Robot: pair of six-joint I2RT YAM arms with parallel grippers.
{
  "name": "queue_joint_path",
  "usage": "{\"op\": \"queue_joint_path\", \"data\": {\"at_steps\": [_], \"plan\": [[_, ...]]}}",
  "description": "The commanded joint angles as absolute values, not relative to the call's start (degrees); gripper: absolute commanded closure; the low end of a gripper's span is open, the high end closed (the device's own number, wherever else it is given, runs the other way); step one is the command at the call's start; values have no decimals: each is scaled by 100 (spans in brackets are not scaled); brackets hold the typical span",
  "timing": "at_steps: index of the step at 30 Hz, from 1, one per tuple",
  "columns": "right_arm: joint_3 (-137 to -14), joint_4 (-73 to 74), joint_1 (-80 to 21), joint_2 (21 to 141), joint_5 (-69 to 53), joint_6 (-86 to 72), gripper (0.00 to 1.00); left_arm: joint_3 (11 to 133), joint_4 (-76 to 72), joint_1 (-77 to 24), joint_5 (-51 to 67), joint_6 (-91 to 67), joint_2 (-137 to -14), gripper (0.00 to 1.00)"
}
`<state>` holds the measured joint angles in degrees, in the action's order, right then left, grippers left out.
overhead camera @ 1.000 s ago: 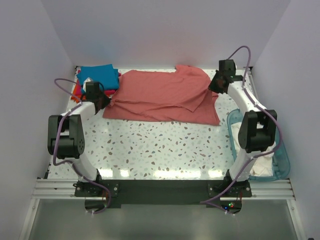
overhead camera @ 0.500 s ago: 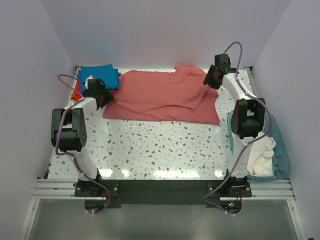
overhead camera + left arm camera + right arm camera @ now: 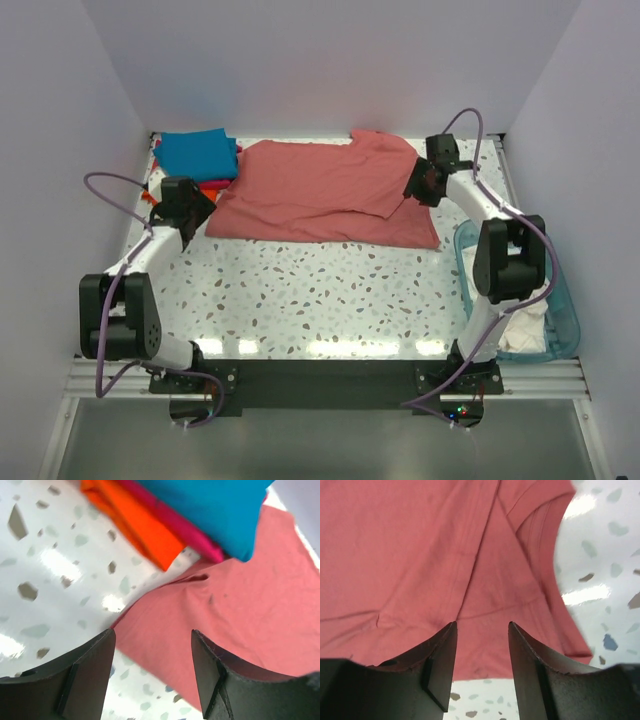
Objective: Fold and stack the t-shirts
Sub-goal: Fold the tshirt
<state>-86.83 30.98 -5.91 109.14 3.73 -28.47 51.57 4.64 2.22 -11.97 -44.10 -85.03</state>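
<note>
A large salmon-red t-shirt (image 3: 320,195) lies spread and partly folded across the back of the table; it also fills the right wrist view (image 3: 430,555) and the right part of the left wrist view (image 3: 240,620). At the back left sits a stack of folded t-shirts: teal-blue (image 3: 197,153) on top, magenta-pink (image 3: 175,527) and orange (image 3: 135,522) beneath. My left gripper (image 3: 193,211) hovers open just off the red shirt's left edge, nothing between its fingers (image 3: 90,675). My right gripper (image 3: 415,190) stands open above the shirt's right side, empty.
A translucent blue plastic tub (image 3: 570,320) holding white cloth (image 3: 525,325) stands at the right edge beside the right arm. The speckled tabletop (image 3: 320,290) runs between the shirt and the arm bases. White walls close in the back and sides.
Both grippers have opened from shut and let go of the red shirt. The left gripper has drawn back toward the near left; the right one has shifted slightly lower along the shirt's right side.
</note>
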Motion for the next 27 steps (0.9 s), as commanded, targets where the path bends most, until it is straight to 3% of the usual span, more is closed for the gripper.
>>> {"op": "queue_joint_path", "data": {"at_steps": [1, 21, 27], "plan": [[-8079, 2549, -887, 10398, 387, -3023, 52, 4668, 413, 106, -1529, -4754, -8271, 34], [-7910, 2118, -1538, 11320, 598, -3700, 53, 4342, 114, -396, -1565, -4852, -8596, 35], [-7998, 2092, -1547, 11382, 633, -3753, 72, 4307, 97, -396, -1600, -4843, -8613, 35]]}}
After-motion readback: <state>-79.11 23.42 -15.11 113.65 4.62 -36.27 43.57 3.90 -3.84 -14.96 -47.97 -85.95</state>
